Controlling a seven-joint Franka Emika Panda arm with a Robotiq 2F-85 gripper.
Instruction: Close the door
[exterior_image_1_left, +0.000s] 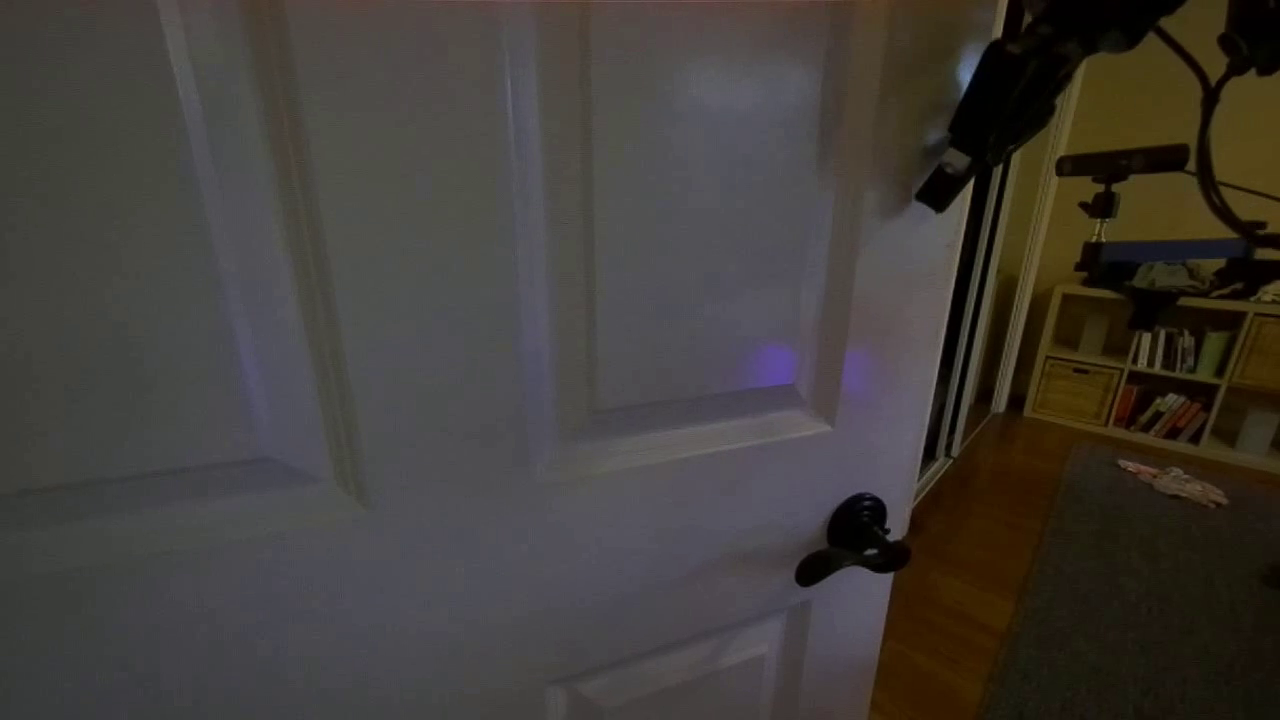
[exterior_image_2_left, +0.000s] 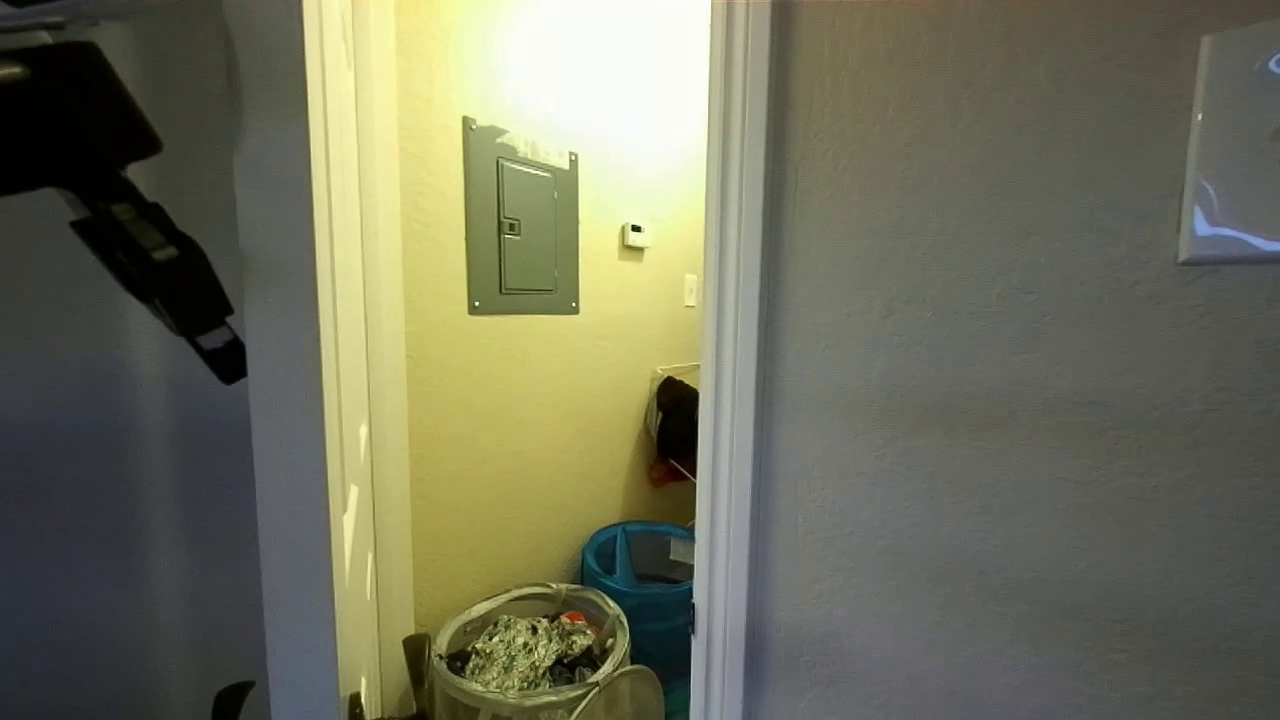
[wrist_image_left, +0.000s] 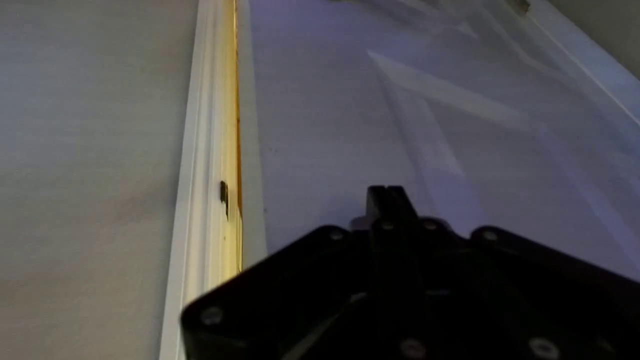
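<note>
The white panelled door (exterior_image_1_left: 430, 300) fills most of an exterior view and stands partly open. In an exterior view its edge (exterior_image_2_left: 285, 400) is apart from the door frame (exterior_image_2_left: 738, 400), with a wide opening between them. In the wrist view a narrow lit gap shows between the door (wrist_image_left: 320, 125) and the frame (wrist_image_left: 207, 150). The black lever handle (exterior_image_1_left: 853, 545) is near the door's free edge. My gripper (exterior_image_1_left: 945, 185) is above the handle, near that edge, also seen in an exterior view (exterior_image_2_left: 225, 358). Its fingertips (wrist_image_left: 385, 189) are together and empty, pointing at the door face; contact cannot be told.
Behind the opening stand a mesh laundry hamper (exterior_image_2_left: 530, 650) and a blue hamper (exterior_image_2_left: 640, 590). A grey wall (exterior_image_2_left: 1000, 400) lies beside the frame. A shelf (exterior_image_1_left: 1150, 360) with books, a camera stand (exterior_image_1_left: 1100, 205) and a dark rug (exterior_image_1_left: 1130, 600) are across the room.
</note>
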